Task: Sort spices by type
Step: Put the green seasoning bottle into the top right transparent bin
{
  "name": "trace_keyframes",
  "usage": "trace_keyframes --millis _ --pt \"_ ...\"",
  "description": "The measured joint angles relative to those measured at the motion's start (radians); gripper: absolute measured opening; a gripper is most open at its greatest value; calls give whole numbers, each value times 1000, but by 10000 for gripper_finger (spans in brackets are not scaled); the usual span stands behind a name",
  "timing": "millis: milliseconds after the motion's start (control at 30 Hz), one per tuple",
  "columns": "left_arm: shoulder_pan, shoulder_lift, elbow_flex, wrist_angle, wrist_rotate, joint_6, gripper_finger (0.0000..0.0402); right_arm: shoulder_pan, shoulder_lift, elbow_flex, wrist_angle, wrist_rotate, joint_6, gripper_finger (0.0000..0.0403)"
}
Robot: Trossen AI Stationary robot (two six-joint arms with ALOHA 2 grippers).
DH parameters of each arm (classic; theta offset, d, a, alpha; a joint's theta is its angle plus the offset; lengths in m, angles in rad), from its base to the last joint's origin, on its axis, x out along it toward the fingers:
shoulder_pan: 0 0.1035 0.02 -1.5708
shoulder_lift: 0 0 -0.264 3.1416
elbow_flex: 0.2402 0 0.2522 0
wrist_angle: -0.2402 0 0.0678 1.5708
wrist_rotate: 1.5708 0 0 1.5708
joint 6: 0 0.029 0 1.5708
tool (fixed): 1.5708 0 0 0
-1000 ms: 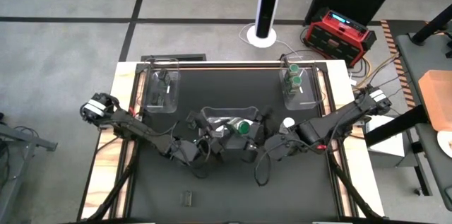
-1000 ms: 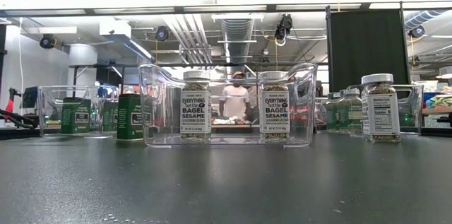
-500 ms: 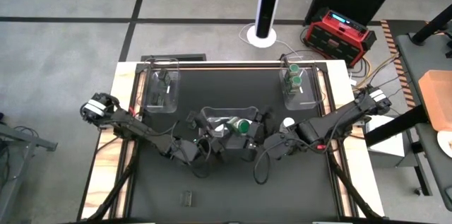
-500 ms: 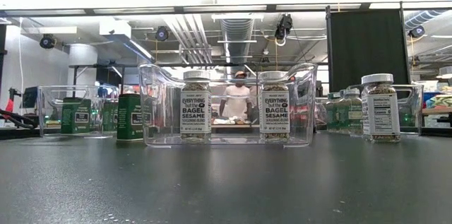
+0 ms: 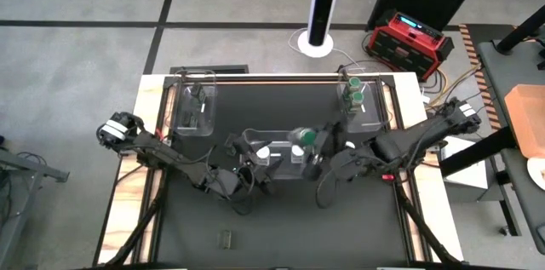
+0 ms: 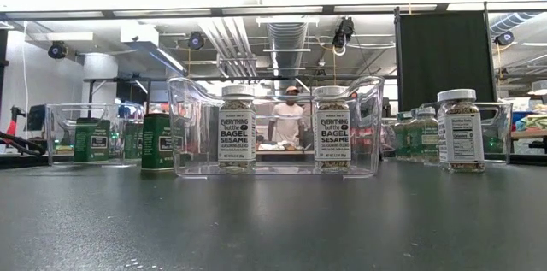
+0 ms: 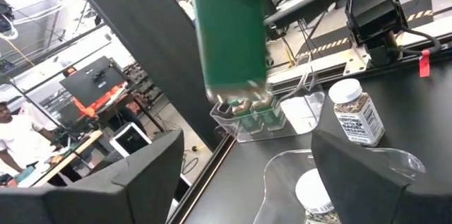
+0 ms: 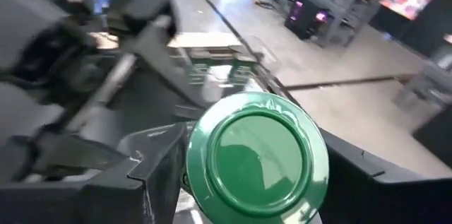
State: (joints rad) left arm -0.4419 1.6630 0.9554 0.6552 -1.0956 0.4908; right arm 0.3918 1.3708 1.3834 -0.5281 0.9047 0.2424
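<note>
Right claw clamped on a green-lid jar, lifted clear of the middle bin below for carrying. Left claw nearby, fingers spread wide.

The table's near half lies open. The middle bin, both arms beside it, blocks the centre; bins fill the far corners.

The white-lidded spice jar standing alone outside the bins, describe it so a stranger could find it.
Start at the clear middle bin on the black table. In the low view, look right of it: the lone jar stands on bare tabletop, white label and silvery-white lid, unlike the green-labelled jars behind it.
</note>
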Motion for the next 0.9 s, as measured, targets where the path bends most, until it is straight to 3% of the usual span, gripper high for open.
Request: trace_keyframes --millis 300,433,667,900 --pt "0 0 0 -2 -39 3 290 -208 -116 0 -573 -11 446 236" --pt "0 0 0 -2 -85 30 290 -315 -150 -22 -735 -53 559 236" --pt "-3 0 0 -2 -159 51 290 -394 -253 -167 -730 -94 586 236" --pt "-17 -17 0 0 -35 51 290 -447 -471 -380 -594 -99 550 236"
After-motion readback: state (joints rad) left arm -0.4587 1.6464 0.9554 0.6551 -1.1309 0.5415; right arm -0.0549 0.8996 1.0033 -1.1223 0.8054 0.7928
